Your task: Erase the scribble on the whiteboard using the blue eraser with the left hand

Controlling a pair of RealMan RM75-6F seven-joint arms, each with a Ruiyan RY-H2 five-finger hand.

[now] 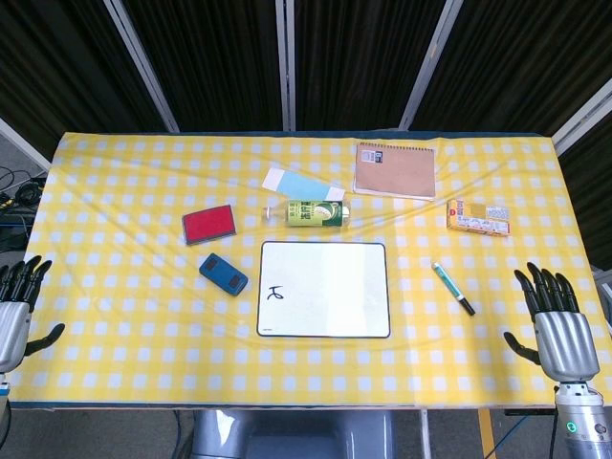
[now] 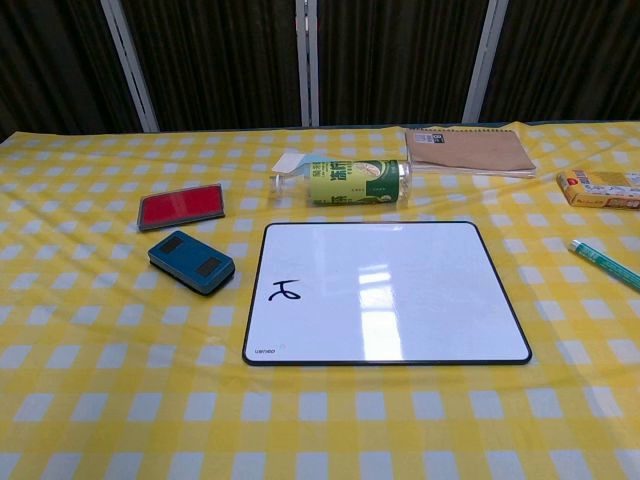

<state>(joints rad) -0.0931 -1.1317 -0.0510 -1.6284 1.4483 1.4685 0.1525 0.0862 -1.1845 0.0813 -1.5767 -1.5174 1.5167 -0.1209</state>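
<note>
A yellow-checked table (image 1: 134, 363) stands before black curtains (image 1: 354, 57) hung between pale slanted poles (image 1: 139, 57).

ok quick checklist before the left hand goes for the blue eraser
1. Left hand free: ok, fingers apart, holding nothing, at the table's left edge.
2. Blue eraser reachable: ok, lying flat just left of the whiteboard, nothing on it.
3. Right eraser chosen: ok, the red eraser lies behind the blue one, apart from it.
4. Scribble present: ok, on the board's left side, unerased.
5. Board unobstructed: ok, the green bottle lies beyond its far edge.
6. Right hand out of the way: ok, open at the table's right edge.
</note>
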